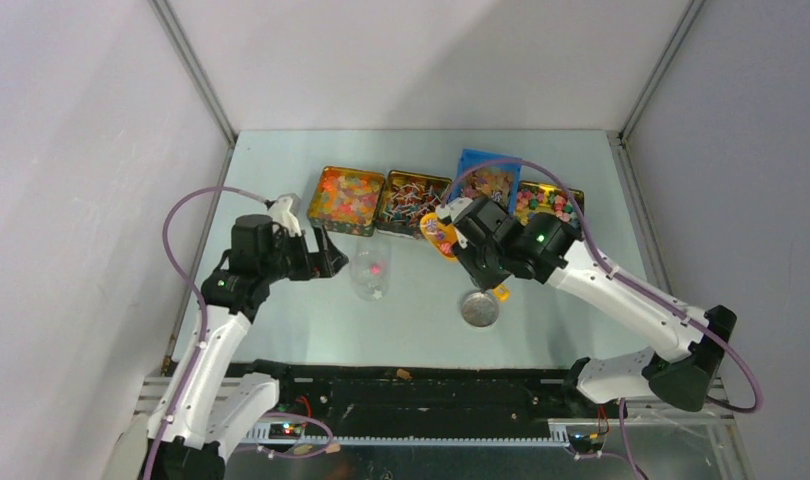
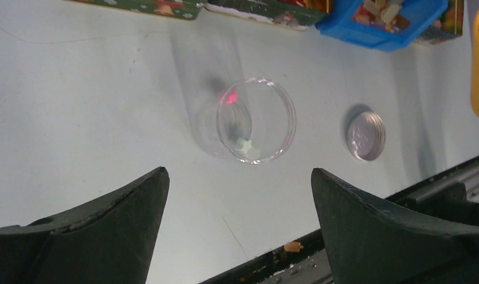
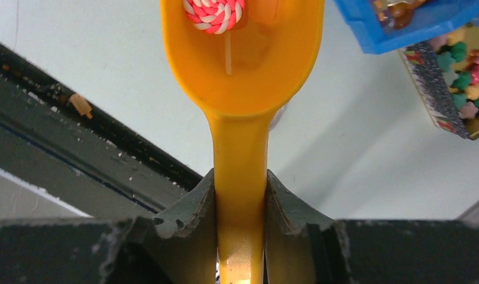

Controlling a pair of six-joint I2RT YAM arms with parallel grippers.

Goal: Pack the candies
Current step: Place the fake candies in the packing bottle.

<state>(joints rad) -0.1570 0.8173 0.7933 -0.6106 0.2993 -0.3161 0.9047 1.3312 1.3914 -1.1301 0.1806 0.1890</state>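
Four containers are ranged along the far edge of the worktop (image 1: 281, 330): three tins and one blue bin (image 1: 488, 180), and the bulk of the candies (image 1: 351, 198) is held in them. Orange and red gummies are seen in the leftmost tin (image 1: 333, 175), white-stick lollipops in the next tin (image 1: 411, 203), and pastel star-shaped pieces in the tin (image 1: 551, 203) nearest the far right corner. The blue bin is set between those last two.

A clear jar (image 1: 369, 272) is placed towards the middle of the worktop, on the near side of the tins and apart from them, with its mouth uncovered. Two small pieces are visible inside it, one pink (image 2: 228, 94) and one pale star (image 2: 244, 144). A round silver lid (image 1: 479, 308) is laid flat closer to the near edge, well apart from the jar.

The left gripper (image 2: 237, 177) is held spread wide, with nothing between its fingers, just beside the jar on the left. The right gripper (image 3: 240, 189) is clenched on the handle of an orange scoop (image 3: 240, 89), which is raised above the worktop near the tins. One pink-and-white swirled lollipop (image 3: 213, 13) is carried in the bowl of the scoop.
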